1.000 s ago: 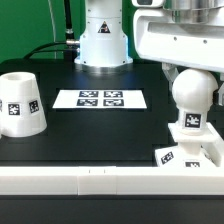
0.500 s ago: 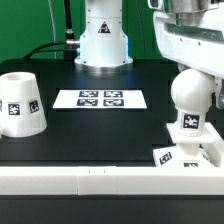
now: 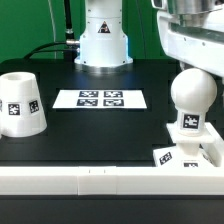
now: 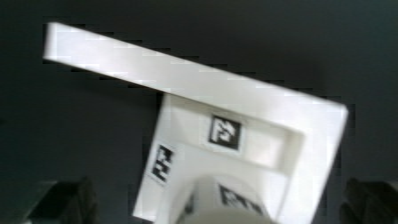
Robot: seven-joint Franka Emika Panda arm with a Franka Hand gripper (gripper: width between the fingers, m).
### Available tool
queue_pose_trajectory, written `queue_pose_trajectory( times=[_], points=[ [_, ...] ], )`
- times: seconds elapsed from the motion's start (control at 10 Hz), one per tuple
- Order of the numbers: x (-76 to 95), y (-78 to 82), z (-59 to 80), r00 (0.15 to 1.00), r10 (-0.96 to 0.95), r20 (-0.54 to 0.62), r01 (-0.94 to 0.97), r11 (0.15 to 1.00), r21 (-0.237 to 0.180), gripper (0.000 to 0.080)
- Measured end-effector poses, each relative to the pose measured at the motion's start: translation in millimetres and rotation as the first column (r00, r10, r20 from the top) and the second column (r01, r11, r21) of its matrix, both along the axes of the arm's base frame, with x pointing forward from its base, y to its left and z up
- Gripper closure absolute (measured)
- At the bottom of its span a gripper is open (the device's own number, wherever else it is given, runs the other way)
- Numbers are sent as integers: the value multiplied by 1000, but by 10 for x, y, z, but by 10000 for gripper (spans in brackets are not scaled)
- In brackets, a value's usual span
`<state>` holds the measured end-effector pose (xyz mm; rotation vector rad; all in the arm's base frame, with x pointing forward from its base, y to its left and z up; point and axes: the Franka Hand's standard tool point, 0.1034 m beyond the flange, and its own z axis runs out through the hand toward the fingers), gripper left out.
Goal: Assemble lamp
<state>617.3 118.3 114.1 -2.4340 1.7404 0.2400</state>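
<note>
The round white bulb (image 3: 192,94) stands upright on the low square base (image 3: 193,150) at the exterior view's right, against the white rail. The tapered shade (image 3: 20,103) stands alone at the exterior view's left. The arm's white hand (image 3: 195,38) hangs above and just behind the bulb. In the wrist view the bulb (image 4: 231,198) and tagged base (image 4: 222,135) lie straight below my gripper (image 4: 219,205). Its dark fingers (image 4: 68,200) stand wide apart on either side of the bulb, not touching it. The gripper is open and empty.
The marker board (image 3: 100,99) lies flat mid-table. The long white rail (image 3: 90,182) runs along the table's front edge, and its corner (image 4: 196,75) frames the base. The robot's pedestal (image 3: 104,38) stands at the back.
The hand has moved toward the exterior view's right, away from the bulb. The bulb, base and shade have not moved.
</note>
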Motion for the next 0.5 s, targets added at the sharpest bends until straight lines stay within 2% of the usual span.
queue_pose_trajectory(
  times=[0.2, 0.3, 0.5],
  points=[
    [-58, 60, 72, 973, 231, -3, -231, 973, -1, 101],
    [-102, 31, 97, 946, 323, 15, -323, 946, 7, 101],
    [-200, -144, 128, 934, 356, 24, -356, 934, 23, 101]
  ],
)
